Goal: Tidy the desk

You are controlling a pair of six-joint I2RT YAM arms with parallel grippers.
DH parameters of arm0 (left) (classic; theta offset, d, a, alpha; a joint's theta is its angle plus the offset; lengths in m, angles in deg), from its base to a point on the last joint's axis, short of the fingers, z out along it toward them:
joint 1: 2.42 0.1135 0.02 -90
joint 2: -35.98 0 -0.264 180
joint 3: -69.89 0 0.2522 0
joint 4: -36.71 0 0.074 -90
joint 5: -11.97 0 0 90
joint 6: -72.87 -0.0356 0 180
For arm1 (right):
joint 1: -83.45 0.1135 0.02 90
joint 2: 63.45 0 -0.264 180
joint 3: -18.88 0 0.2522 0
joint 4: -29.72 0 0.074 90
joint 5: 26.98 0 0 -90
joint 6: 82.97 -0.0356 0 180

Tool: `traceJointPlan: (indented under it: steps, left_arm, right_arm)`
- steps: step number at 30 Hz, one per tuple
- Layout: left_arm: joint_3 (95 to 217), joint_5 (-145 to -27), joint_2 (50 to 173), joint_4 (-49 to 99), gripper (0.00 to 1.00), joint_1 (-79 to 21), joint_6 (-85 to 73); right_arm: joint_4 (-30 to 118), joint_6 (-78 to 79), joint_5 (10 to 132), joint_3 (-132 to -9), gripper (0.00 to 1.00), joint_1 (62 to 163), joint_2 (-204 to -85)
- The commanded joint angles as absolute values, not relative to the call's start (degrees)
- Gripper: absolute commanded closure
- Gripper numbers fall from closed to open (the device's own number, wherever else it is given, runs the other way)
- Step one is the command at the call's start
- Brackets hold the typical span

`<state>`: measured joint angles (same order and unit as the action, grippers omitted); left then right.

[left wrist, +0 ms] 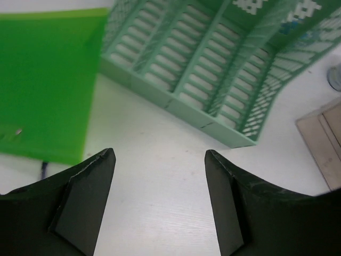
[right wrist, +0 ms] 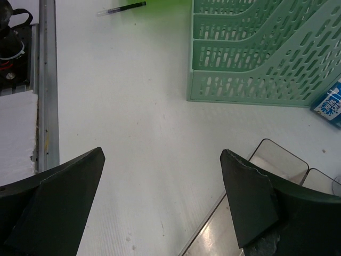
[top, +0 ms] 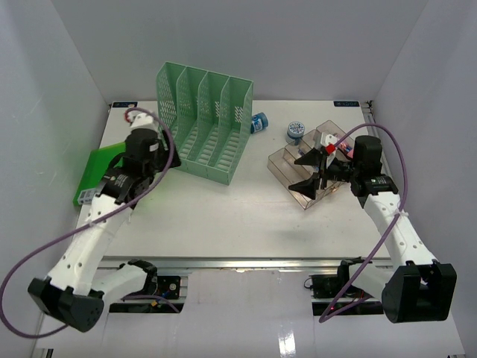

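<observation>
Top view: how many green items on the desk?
2. The rack stands at back centre; a flat folder lies at the left edge. More could be hidden.

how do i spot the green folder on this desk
Find the upright mint mesh rack at the back of the desk. Left of it, partly under the left arm, lies the folder. It is flat, solid and bright green, while the rack is pale and slotted.

Your top cam overlooks the desk (top: 246,216) from behind; both wrist cams sit close, sharing green rack (left wrist: 213,80) upper right.
</observation>
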<state>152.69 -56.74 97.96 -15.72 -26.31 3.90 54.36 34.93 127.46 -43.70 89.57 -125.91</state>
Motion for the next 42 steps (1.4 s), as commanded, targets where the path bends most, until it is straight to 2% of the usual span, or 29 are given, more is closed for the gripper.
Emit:
traceJointPlan:
  steps: [1, 3, 5, 7, 12, 17, 21, 25, 30, 39, 42]
  left_arm:
    - [145.7, -70.6, 90.2, -28.1, 0.23, -11.3, 7.5]
    - [141.7, -76.1, 90.7, -29.9, 0.25, -3.2, 4.9]
    - [138.1, -81.1, 91.5, -30.2, 0.31, 3.6, 4.0]
    - [135.5, -84.4, 92.0, -29.8, 0.32, 6.4, 5.4]
    - [134.6, -81.5, 94.9, -31.4, 0.28, 9.6, 6.4]
    - [138.2, -78.8, 102.7, -30.3, 0.23, 11.9, 5.0]
    - [139.4, -75.1, 110.6, -27.6, 0.13, 12.8, 2.2]
    - [139.3, -73.9, 116.7, -25.1, 0.11, 13.5, 0.3]
    - [136.4, -72.1, 115.7, -19.0, 0.11, 13.8, -0.2]
    - [133.5, -72.2, 113.6, -11.5, 0.12, 13.8, -10.7]
    - [132.9, -74.6, 115.4, -10.0, 0.21, 13.8, -14.1]
  right_arm:
    - [51.3, 32.9, 130.2, -43.1, 0.04, 88.8, -125.4]
    - [51.2, 32.5, 130.8, -43.1, 0.04, 88.8, -125.6]
    - [51.2, 32.5, 130.9, -43.2, 0.04, 88.8, -125.4]
    - [51.3, 32.7, 130.4, -43.1, 0.04, 88.8, -124.9]
    - [51.3, 32.5, 131.1, -43.1, 0.05, 88.5, -122.9]
    - [51.3, 32.1, 132.3, -43.2, 0.05, 88.4, -121.6]
    - [51.3, 31.9, 132.7, -43.1, 0.05, 88.4, -120.9]
    - [51.3, 31.7, 133.4, -43.1, 0.05, 88.1, -120.4]
    - [51.4, 31.8, 133.9, -43.1, 0.06, 87.8, -119.9]
    - [51.4, 31.7, 134.1, -43.1, 0.06, 87.8, -119.9]
    - [51.3, 31.8, 134.0, -43.0, 0.06, 87.7, -120.1]
